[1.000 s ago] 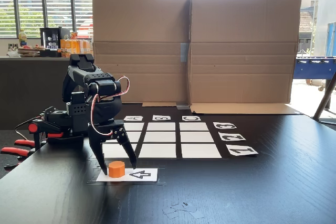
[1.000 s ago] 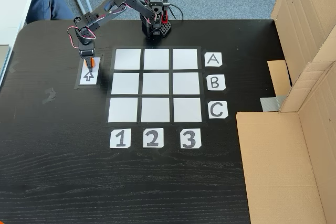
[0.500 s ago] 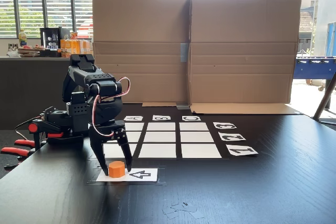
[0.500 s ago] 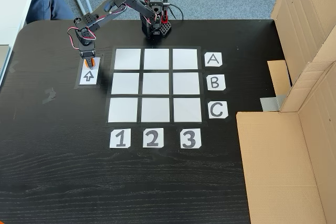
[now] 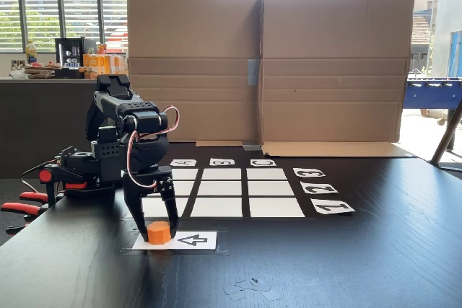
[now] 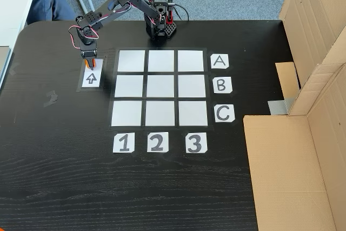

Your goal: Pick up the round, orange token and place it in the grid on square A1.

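1. Gripper (image 5: 159,231) has narrowed over the last sec: fingers went from wide open w/ gaps to sitting close on both sides of the token (image 5: 159,232).
2. Looks shut on token, but firm squeeze isn't certain.
3. Token still sits on the arrow card (image 5: 193,240), left of the grid (image 6: 160,88) in the top-down fixed view.
4. Meaning: grasp about done; next is lift, carry to square A1 (image 6: 131,61).

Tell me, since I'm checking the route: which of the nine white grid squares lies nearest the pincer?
Square A1, the corner cell in row A above label 1. In the overhead fixed view it sits right beside the pincer, which straddles the orange token on the arrow card.
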### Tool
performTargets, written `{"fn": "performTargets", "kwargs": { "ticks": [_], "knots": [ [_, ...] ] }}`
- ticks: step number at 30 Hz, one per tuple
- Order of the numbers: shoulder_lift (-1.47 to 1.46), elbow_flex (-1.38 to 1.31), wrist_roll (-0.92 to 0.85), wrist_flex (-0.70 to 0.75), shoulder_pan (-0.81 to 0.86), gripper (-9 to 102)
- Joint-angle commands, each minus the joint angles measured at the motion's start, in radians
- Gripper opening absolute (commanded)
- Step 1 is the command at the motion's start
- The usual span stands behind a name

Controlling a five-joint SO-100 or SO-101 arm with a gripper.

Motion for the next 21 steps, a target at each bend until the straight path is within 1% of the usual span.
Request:
{"fn": "performTargets", "kwargs": {
  "ticks": [1,10,16,21],
  "knots": [
    [0.126,-0.032,-0.003,0.026,0.025,2],
    [0.327,-0.005,-0.006,0.121,0.069,2],
    [0.523,0.107,-0.006,0.124,0.075,3],
    [0.735,0.261,-0.006,0.126,0.058,3]
  ]
}}
